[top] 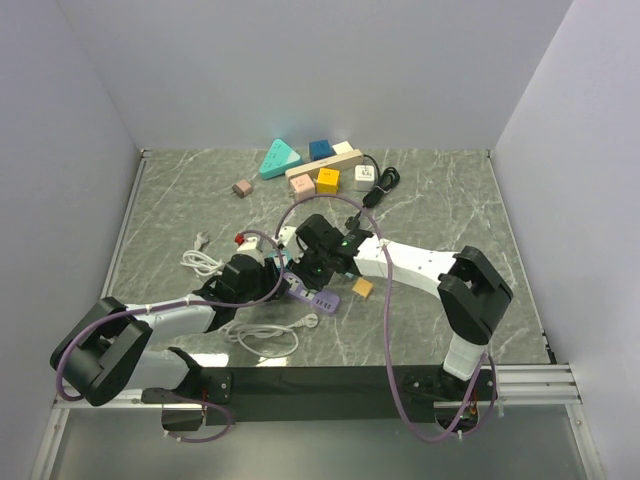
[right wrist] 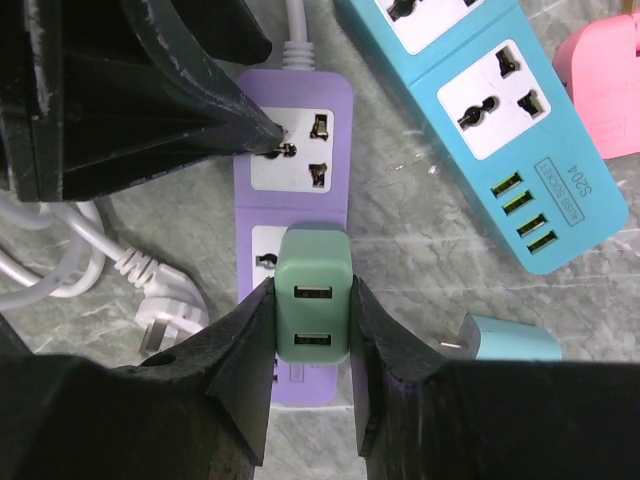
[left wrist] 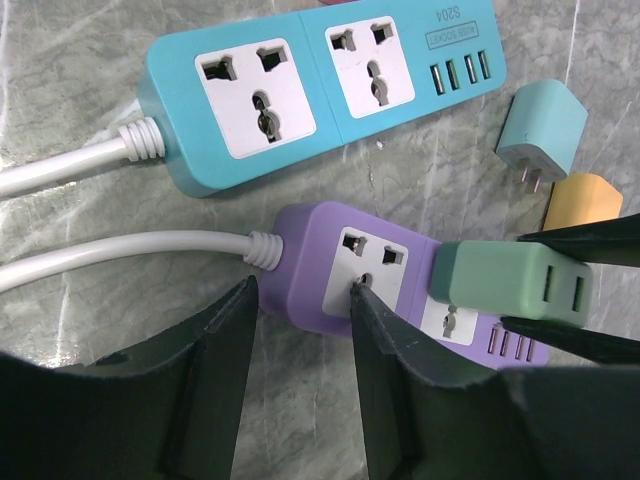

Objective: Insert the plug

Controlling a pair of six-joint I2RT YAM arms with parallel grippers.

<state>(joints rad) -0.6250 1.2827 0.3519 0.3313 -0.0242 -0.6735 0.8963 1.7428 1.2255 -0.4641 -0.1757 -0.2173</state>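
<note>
A purple power strip [left wrist: 310, 250] lies on the marble table and also shows in the right wrist view [right wrist: 295, 120] and the top view [top: 318, 298]. My right gripper [right wrist: 313, 292] is shut on a green USB charger plug [right wrist: 313, 290] and holds it upright over the strip's second socket; whether its pins are in is hidden. The plug also shows in the left wrist view [left wrist: 510, 285]. My left gripper [left wrist: 300, 290] is partly closed. One finger [left wrist: 365, 310] presses on the strip's first socket face, the other stands on the table beside the strip's cable end.
A teal power strip [left wrist: 300, 90] lies just beyond the purple one. A small teal charger [left wrist: 540, 130] and an orange block [left wrist: 585, 200] lie to the right. A white plug with coiled cable [right wrist: 165, 320] is near the strip. Coloured blocks [top: 325, 180] sit at the back.
</note>
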